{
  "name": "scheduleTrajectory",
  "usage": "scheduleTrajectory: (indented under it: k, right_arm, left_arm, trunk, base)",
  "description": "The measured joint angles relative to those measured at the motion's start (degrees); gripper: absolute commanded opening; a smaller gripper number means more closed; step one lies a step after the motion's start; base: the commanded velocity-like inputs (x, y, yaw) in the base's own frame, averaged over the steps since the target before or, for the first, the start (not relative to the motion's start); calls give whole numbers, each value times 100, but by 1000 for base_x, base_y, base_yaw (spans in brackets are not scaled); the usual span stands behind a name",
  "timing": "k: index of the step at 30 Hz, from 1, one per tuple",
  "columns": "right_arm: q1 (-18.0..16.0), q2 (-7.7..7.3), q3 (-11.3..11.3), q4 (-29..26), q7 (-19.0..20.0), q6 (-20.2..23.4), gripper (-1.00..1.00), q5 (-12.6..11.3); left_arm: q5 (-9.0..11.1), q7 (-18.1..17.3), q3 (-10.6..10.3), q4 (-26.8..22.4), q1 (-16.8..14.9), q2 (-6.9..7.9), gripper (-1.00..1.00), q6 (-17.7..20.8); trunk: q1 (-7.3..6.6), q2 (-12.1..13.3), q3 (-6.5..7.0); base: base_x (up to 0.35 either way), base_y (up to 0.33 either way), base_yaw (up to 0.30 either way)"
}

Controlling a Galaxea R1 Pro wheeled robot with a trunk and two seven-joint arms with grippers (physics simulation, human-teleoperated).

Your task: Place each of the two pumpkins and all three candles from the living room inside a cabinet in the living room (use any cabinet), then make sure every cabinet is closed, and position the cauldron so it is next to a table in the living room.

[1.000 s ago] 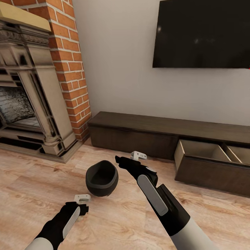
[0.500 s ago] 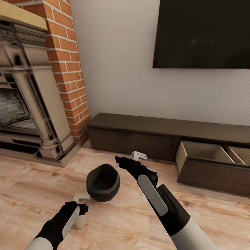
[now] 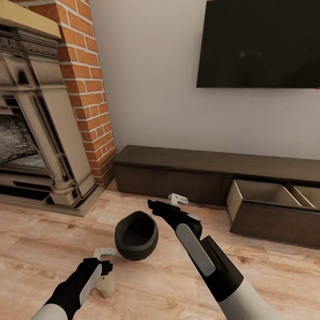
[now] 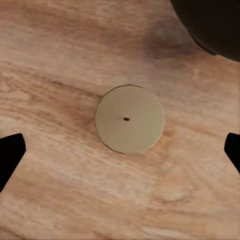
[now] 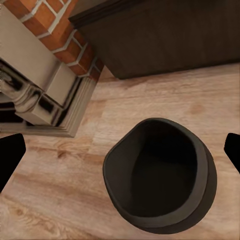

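The wooden floor (image 3: pixel 40 249) runs from the brick fireplace (image 3: pixel 40 133) to the low dark cabinet (image 3: pixel 178 173) under the TV (image 3: pixel 262 44); 2 drawers are pulled out. The black cauldron (image 3: pixel 137 234) stands on the floor between both arms. The left gripper (image 3: pixel 105 262) is spread wide and holds nothing, above 1 candle (image 4: pixel 129 118); the right gripper (image 3: pixel 171 203), also wide and empty, hangs just beside the cauldron.

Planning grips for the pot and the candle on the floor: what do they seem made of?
The cauldron looks like matte black cast metal, though a dull render leaves that open: thick rim, no shine. The candle looks like tan wax: a flat smooth top with a small dark wick spot at its centre.
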Motion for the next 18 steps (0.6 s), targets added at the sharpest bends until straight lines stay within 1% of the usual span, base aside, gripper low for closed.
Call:
scheduleTrajectory:
  k: [3, 7, 13, 18]
  right_arm:
    - [0, 0, 0, 4, -1, 0, 100, 0]
    - [0, 0, 0, 6, -1, 0, 100, 0]
    - [0, 0, 0, 10, -1, 1, 100, 0]
    - [0, 0, 0, 15, -1, 1, 100, 0]
  left_arm:
    - [-5, -1, 0, -1, 0, 0, 100, -2]
    - [-6, 0, -2, 0, 1, -4, 100, -2]
    - [-7, 9, -9, 3, 2, -8, 100, -2]
    - [-7, 13, -6, 1, 0, -4, 100, -2]
  trunk:
    - [-1, 0, 0]
    - [-2, 0, 0]
    - [0, 0, 0]
    - [-2, 0, 0]
  base:
    - [100, 25, 0]
    - [207, 7, 0]
    - [45, 1, 0]
    - [169, 0, 0]
